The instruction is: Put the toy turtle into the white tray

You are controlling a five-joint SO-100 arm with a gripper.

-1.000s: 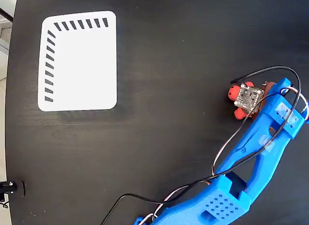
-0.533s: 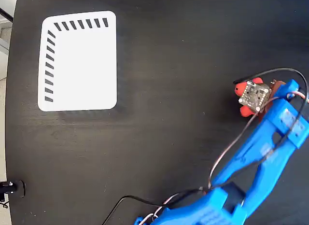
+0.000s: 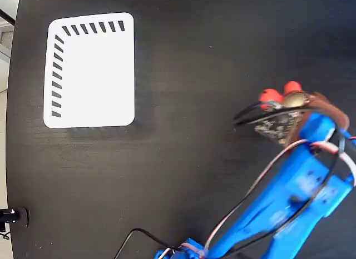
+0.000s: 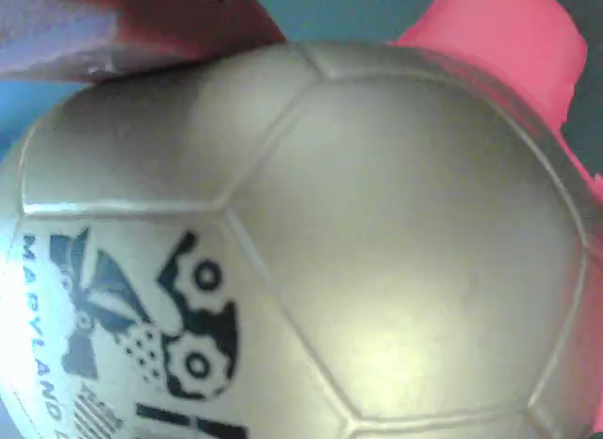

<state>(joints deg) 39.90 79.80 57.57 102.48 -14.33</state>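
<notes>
While your gripper [image 3: 289,111] clenches the turtle [image 3: 278,98], red legs poke out at its 12 o'clock. Your wrist view fills with grey-gold shell [image 4: 320,251]. Blue arm [image 3: 283,198] trails toward 6; white tray [image 3: 92,75] sits well apart at 10.

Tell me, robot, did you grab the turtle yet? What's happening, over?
Gripper shut on the toy turtle, at right of the fixed view. White tray far left, nothing in it. Black table between them bare.
</notes>
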